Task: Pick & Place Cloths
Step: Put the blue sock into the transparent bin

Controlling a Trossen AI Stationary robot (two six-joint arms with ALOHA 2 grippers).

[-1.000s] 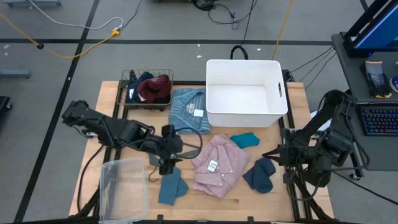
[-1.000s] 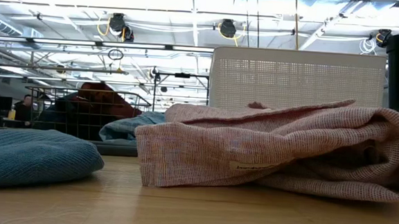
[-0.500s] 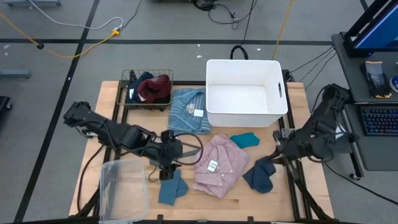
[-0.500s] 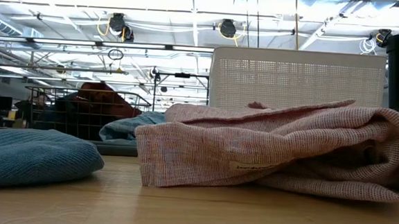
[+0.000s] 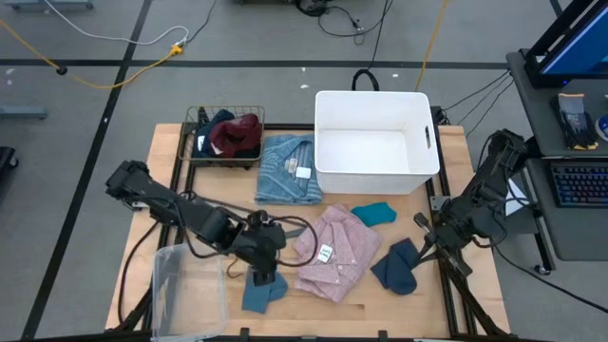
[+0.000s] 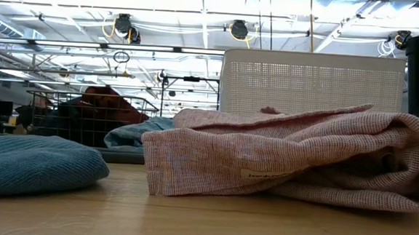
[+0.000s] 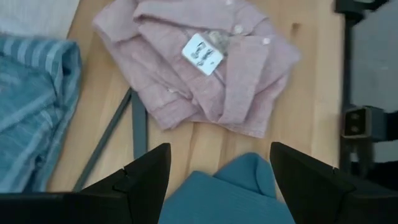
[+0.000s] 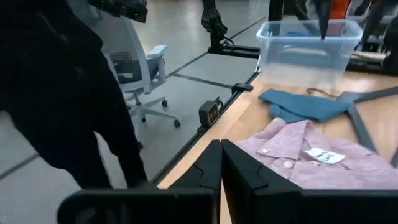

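The left hand (image 5: 263,276) hangs spread wide over the slate-blue cloth (image 5: 261,288), nothing gripped yet. The right hand (image 5: 425,236) waits clenched at the tabletop (image 5: 171,161) edge. The white bin (image 5: 375,141) looks empty; pink shirt (image 5: 332,252), striped shirt (image 5: 285,169), teal piece (image 5: 374,213) and navy piece (image 5: 397,266) all lie out.

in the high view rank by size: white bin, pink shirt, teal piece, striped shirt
1. white bin
2. pink shirt
3. striped shirt
4. teal piece, smallest
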